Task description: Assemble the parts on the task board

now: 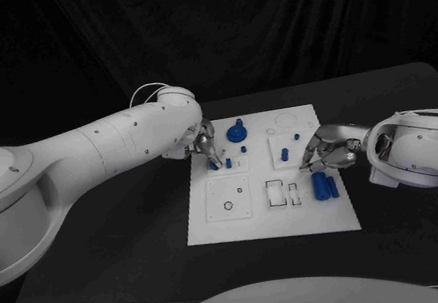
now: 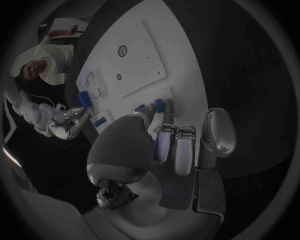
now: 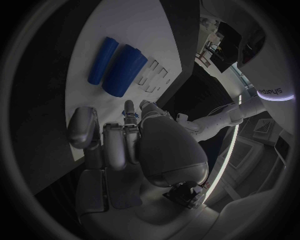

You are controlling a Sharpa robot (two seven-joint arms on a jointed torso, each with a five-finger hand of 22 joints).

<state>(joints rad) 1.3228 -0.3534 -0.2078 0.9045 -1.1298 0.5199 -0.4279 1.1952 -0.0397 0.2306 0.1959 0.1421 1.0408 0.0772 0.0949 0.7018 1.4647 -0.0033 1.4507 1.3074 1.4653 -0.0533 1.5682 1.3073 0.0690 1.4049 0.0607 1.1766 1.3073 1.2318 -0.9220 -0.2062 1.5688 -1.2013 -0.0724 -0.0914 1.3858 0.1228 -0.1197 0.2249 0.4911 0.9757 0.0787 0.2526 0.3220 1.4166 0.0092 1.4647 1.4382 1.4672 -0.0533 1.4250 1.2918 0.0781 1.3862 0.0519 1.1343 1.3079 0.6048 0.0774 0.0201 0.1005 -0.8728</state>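
Observation:
The white task board [image 1: 214, 226] lies mid-table. My left hand [image 1: 206, 147] reaches over its far left part; thumb and a finger hover over a short blue peg [image 1: 215, 164] [image 2: 157, 104] standing in a small plate, with a second peg [image 1: 229, 163] [image 2: 139, 108] just beside it. At the board's right edge my right hand [image 1: 332, 152] is curled, and the right wrist view shows a tiny blue part [image 3: 134, 116] on the board behind its fingertips [image 3: 129, 107]. Two blue cylinders [image 1: 320, 185] [image 3: 123, 70] lie side by side on the board in front of that hand.
A round blue piece [image 1: 237, 130] stands at the board's far middle. Small blue pegs [image 1: 283, 154] sit in the plate left of my right hand. Recessed plates with a ring hole [image 1: 229, 205] and slots [image 1: 276, 194] occupy the board's near half.

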